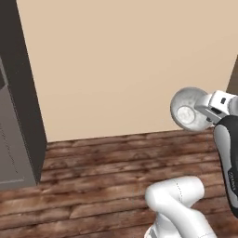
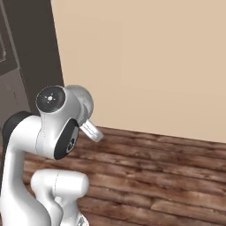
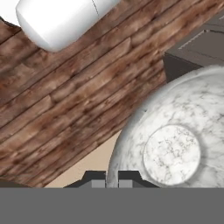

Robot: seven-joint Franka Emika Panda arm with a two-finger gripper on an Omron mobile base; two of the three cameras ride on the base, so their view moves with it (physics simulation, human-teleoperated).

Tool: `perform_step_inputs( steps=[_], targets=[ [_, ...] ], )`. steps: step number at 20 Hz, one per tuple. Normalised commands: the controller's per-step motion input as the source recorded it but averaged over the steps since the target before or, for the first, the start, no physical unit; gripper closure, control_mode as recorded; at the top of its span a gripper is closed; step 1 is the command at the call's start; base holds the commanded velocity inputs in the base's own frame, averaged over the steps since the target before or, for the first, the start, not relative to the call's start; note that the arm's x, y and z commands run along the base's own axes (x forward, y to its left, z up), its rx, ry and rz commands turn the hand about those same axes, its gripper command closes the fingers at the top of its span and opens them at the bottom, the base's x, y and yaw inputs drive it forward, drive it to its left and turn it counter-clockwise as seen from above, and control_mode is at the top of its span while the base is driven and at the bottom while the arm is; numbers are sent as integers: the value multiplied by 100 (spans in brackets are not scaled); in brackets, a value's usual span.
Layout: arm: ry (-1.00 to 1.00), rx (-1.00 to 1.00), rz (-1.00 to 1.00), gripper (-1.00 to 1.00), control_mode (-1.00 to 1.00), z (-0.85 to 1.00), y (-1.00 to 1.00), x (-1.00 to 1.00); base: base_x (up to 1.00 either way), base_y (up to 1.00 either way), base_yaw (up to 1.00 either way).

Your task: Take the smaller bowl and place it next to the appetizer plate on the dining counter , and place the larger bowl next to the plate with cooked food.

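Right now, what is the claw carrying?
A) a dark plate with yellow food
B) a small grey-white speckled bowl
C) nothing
B: the claw is shut on the rim of the smaller bowl, held up above the wooden floor.

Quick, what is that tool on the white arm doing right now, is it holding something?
Tool: closed on the rim of the small grey-white speckled bowl, carried in the air above the wooden floor.

Two rear base views over shared wood floor (image 1: 93,186) (hand camera perhaps floorward)
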Motion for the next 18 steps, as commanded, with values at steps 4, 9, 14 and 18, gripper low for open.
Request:
perform_step_inputs(
  steps=[4, 9, 14, 18],
  targets=[
    [0, 0, 0, 100, 100, 0, 0, 0, -55, -100, 5],
    [0, 0, 0, 100, 100, 0, 0, 0, -76, -94, 11],
    [0, 0, 0, 100, 100, 0, 0, 0, -100, -47, 18],
    [0, 0, 0, 100, 100, 0, 0, 0, -100, -8, 21]
  ],
)
